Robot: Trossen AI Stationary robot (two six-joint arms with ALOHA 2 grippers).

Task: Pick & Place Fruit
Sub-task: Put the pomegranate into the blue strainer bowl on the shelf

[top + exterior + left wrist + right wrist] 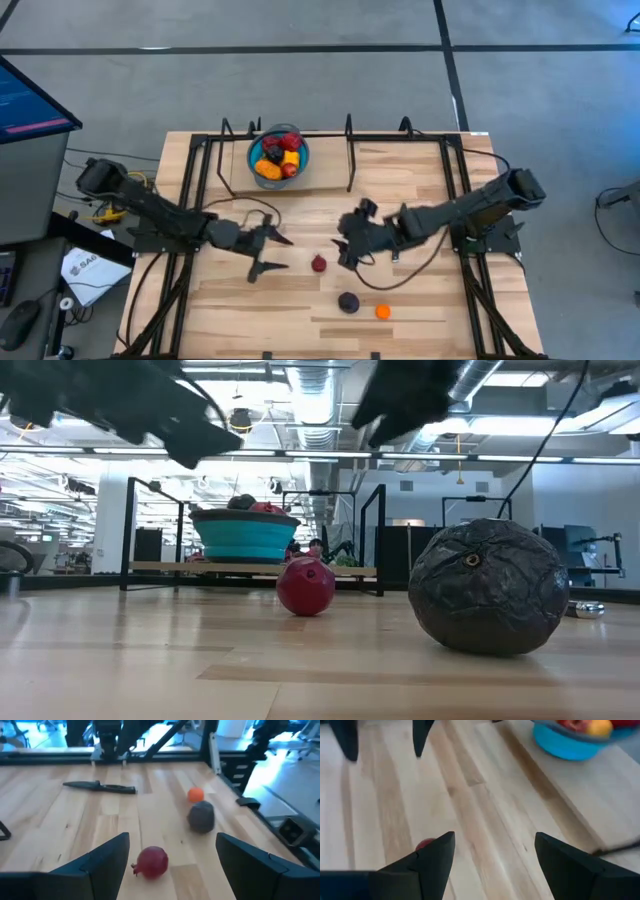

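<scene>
While both arms hang over the middle of the table, you have three pieces of fruit left loose on the wood: a red fruit between the two grippers, a dark purple fruit nearer the front edge, and a small orange fruit just beside it. The blue bowl at the back already holds several pieces.

Your left gripper is empty with its fingers spread apart, and its wrist view has the red fruit sitting close ahead, roughly between the fingertips. Your right gripper is likewise spread and empty, just on the other side of that same fruit. A black knife lies off on the table, well apart from the fruit; leave it alone.

You look to be at the approach for a pick of the red fruit. Next you need one gripper to come down over it, fingers straddling it, then close gently, since it is round and may roll. Keep the other arm clear.
</scene>
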